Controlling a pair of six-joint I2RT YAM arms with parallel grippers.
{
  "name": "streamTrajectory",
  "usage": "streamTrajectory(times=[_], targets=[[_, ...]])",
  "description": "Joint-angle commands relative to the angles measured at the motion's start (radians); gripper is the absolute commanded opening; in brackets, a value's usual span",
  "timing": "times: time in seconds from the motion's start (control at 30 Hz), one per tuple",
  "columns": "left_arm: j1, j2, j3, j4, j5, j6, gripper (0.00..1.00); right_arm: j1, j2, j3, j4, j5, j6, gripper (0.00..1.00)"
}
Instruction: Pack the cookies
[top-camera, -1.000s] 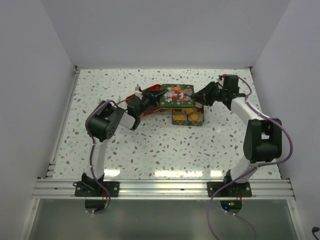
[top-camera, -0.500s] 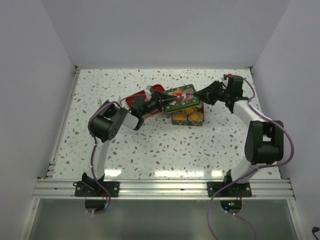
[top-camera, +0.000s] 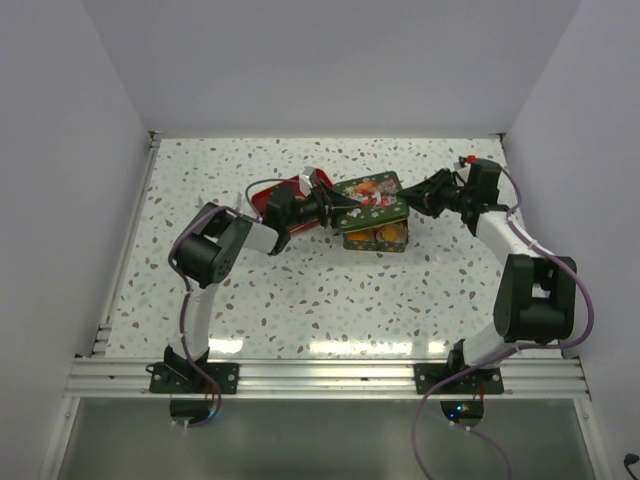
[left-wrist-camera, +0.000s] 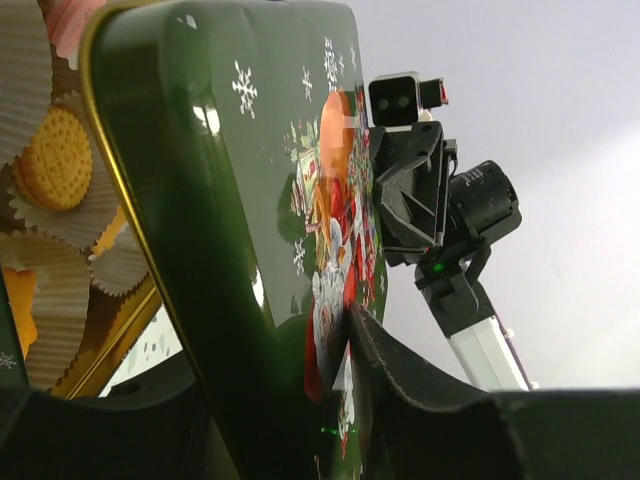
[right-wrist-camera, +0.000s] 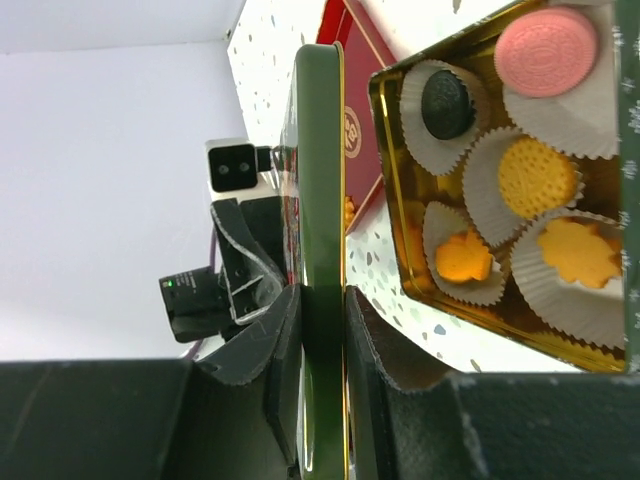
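Right gripper pinches an edge of the green lid (top-camera: 368, 194), and left gripper has its parted fingers around another. Close beside the right one's fingers, cookies (right-wrist-camera: 540, 176) sit in the open tin (right-wrist-camera: 384, 175).

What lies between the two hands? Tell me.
A green rectangular metal lid with a Christmas print, clamped by right hand at one end, with left hand's parted fingers around the other, in the top view.

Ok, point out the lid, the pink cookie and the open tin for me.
lid (top-camera: 370, 193): top external view, middle of its decorated top face.
pink cookie (right-wrist-camera: 546, 52): right wrist view, centre of the cookie's face.
tin (right-wrist-camera: 392, 180): right wrist view, on its gold side wall.
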Motion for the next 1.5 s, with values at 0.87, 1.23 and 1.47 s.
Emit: streamTrajectory(times=[0.87, 1.23, 1.47], targets=[[0.056, 0.096, 0.298, -0.693, 0.104, 0.484, 0.42, -0.072, 0.057, -0.208, 0.234, 0.026, 0.025, 0.0], [0.103, 0.13, 0.315, -0.645, 0.139, 0.469, 0.52, -0.081, 0.189, -0.189, 0.409, 0.037, 0.096, 0.0], [0.131, 0.116, 0.309, -0.651, 0.15, 0.482, 0.57, -0.101, 0.188, -0.191, 0.41, 0.037, 0.088, 0.0]])
